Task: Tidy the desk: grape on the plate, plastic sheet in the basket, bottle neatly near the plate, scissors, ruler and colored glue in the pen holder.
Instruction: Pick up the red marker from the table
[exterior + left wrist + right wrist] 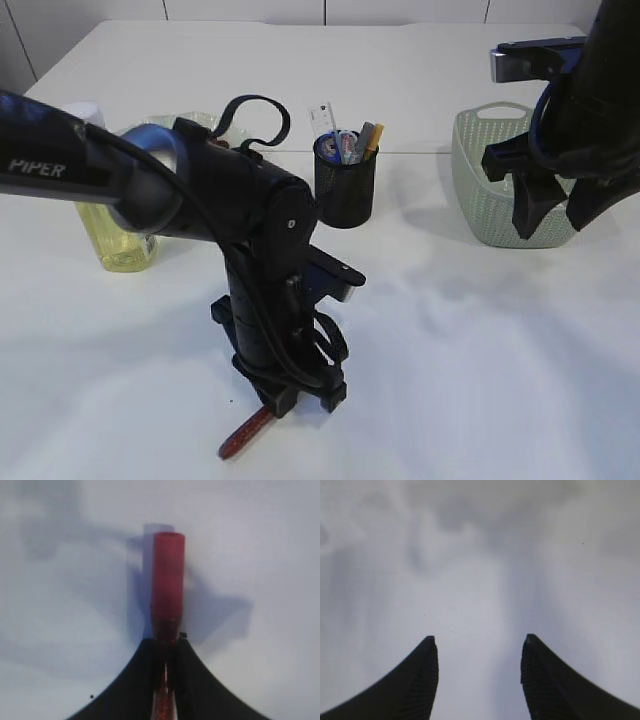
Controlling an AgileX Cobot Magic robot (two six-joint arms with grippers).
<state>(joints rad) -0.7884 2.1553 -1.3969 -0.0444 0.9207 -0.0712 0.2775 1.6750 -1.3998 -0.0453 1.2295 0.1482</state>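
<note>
1. Exterior view: the left gripper (290,398) is low over the white tabletop (480,340), with the red glue tube (245,434) sticking out below it toward the near edge. The tube is slim, so judged light and fairly stiff, with a smooth and possibly slippery plastic skin; a grip across the body near the middle looks right. The mesh pen holder (345,185) stands behind, already holding the ruler (325,122) and other items. The yellow bottle (115,235) is at left and the green basket (505,180) at right. The right gripper (548,215) hangs in front of the basket with nothing in it.

2. Left wrist view: the fingers (197,680) are pinched tight on the tube's (167,585) middle; it sticks out on both sides. Whether it rests on the tabletop or is lifted, I cannot tell.

3. Right wrist view: the fingers (417,680) are spread wide, with bare tabletop between them and nothing touched.
</note>
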